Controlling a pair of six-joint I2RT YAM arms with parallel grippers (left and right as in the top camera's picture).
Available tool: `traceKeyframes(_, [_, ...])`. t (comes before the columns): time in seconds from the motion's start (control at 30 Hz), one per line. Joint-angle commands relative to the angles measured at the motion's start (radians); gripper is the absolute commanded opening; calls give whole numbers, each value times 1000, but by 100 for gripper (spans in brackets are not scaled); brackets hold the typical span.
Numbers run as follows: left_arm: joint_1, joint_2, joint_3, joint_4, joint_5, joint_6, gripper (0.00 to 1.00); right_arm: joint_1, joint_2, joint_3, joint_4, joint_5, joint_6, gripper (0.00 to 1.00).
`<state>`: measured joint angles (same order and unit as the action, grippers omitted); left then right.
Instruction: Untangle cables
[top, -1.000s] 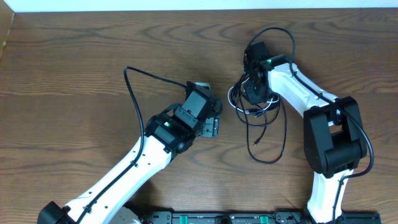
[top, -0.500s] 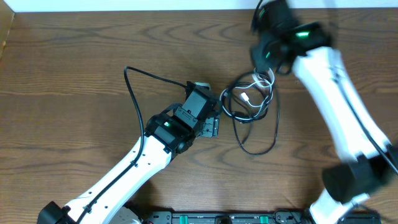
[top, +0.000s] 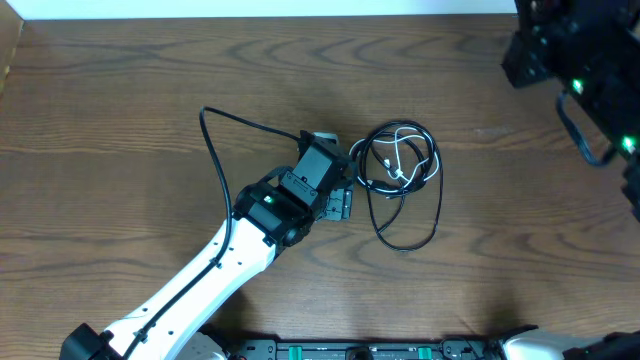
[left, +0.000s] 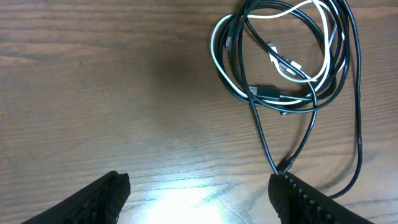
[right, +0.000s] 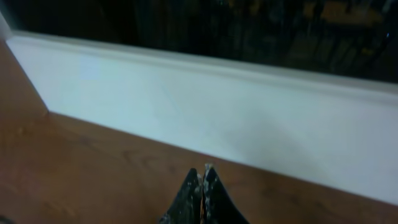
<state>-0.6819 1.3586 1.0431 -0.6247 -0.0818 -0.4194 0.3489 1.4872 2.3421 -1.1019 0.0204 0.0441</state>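
- Right pincer (right: 201, 182): you have it clenched tight, fingertips pressed together with nothing between them. A second ago it was down in the cable bundle. It has since risen and swung out to the far right corner of the overhead view, where the arm is blurred. Its wrist camera shows only the table's edge and a white wall (right: 186, 106), with no cable.
- Left pincer (left: 199, 193): released and spread wide, gripping nothing and touching nothing. It hangs over bare wood and has not shifted over the last second.
- Bundle of thin black and white cables (top: 400, 165): it lies flat on the brown wood-grain table (top: 120, 100), just beside the left pincer on its right side, free of both pincers. Since the right pincer left, the coil sits slightly nearer the left arm and the black tail loop is drawn in shorter.
- Condition of the bundle (left: 280, 62): the white cable is wound inside the black coils, with small plug ends near the middle. One black strand runs down from the coil, and another loops wide on the right.
- Finding: the pull rearranged the coil but did not separate it. I judge the task barely advanced. Your left pincer is the better placed for the next grip.
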Motion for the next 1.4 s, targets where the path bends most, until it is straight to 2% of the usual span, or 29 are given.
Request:
traceKeyframes(0.0, [3,0,6,-3,-16,-5,77,-3,54,-38,-66,-4,10,1])
traceKeyframes(0.13, [3,0,6,-3,-16,-4,77,-3,127,-124,-151,-4,11,21])
traceKeyframes(0.2, [3,0,6,-3,-16,-4,82,-3,176,-189,-167,-4,11,21])
traceKeyframes(0.37, [3,11,6,11,-17,63,82,-3,300,-329,-163,-5,53,26])
traceKeyframes(0.57, [49,71,6,94,-16,153,82,-1,454,-446,-138,-34,147,49])
traceKeyframes(0.63, [68,103,6,130,13,220,86,0,491,-475,-114,-85,146,52])
traceKeyframes(0.7, [84,136,6,172,103,347,88,3,518,-502,-84,-134,146,58])
traceKeyframes(0.87, [92,191,6,227,206,584,88,18,561,-535,-40,-178,147,62])
traceKeyframes(1.0, [92,223,6,222,206,697,88,34,566,-573,-7,-177,151,64])
traceKeyframes(1.13, [92,245,6,208,214,715,89,46,566,-618,31,-175,177,64])
traceKeyframes(1.2, [92,248,6,200,214,713,84,48,566,-647,59,-168,209,62])
traceKeyframes(1.37, [92,248,6,193,212,587,74,48,566,-741,149,-157,282,61])
